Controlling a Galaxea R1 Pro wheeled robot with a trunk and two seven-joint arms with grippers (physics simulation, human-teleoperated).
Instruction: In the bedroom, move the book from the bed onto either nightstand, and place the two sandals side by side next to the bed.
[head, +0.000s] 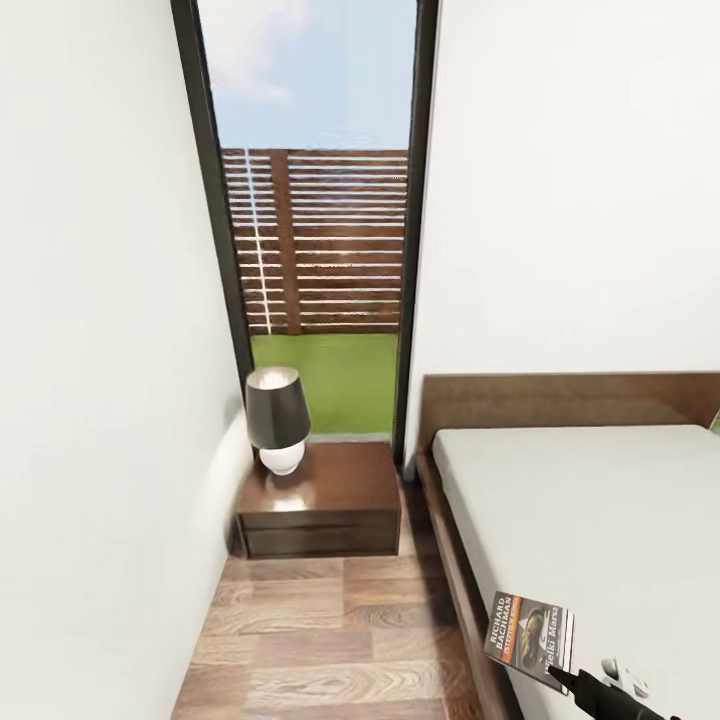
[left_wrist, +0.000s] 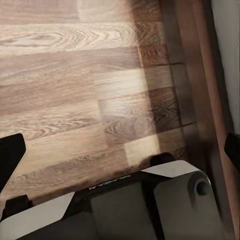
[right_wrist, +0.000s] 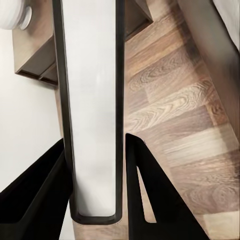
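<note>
The right gripper (right_wrist: 95, 200) is clamping the book (head: 530, 633) edge-on, probably carrying it to the nightstand (head: 320, 500).

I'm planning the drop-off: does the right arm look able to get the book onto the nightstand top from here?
No, it's too far off; the robot must drive closer first. The right end effector holds the book over the bed's edge; bare floor lies between, and the nightstand top is bare beside the lamp.
</note>
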